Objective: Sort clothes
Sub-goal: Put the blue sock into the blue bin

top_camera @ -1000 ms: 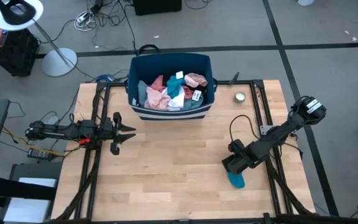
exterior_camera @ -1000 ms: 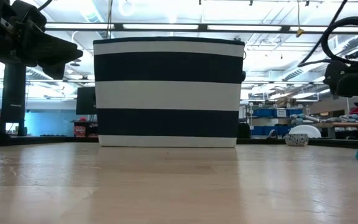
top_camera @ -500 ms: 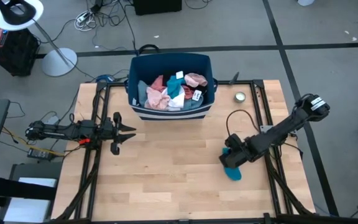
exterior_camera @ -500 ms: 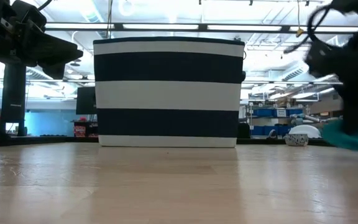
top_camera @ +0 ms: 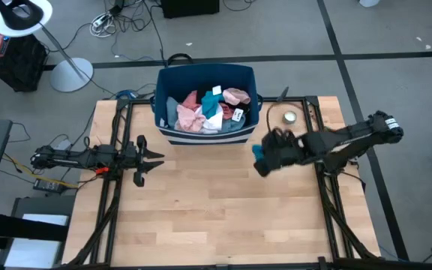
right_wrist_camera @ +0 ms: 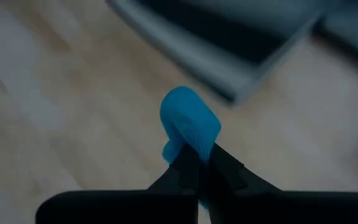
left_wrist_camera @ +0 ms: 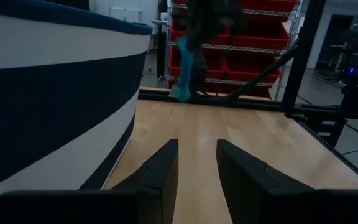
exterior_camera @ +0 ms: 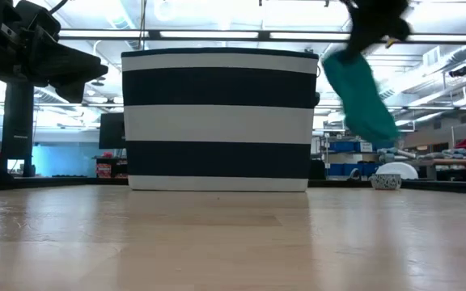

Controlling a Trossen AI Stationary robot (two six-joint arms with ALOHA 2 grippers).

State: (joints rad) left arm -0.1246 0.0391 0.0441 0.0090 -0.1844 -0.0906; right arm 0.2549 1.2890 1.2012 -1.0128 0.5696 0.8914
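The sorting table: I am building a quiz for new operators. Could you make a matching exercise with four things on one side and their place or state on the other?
Things:
1. teal sock
2. striped bin
3. left hand
4. small tin

Places or states:
A. on the table's far right part, beside the bin
B. empty, high over the table's left side
C. hanging in the air, pinched by the right hand
D. at the table's far edge, holding clothes

Pairs: 1-C, 2-D, 3-B, 4-A

Ribbed teal cloth sock (right_wrist_camera: 189, 126), soft and matt, between matt black plastic fingers (right_wrist_camera: 227, 169). Worktop (top_camera: 201, 202) is pale wood planks, smooth with low sheen. Striped bin (exterior_camera: 218, 120) looks matt; tin (top_camera: 289, 117) shiny metal.
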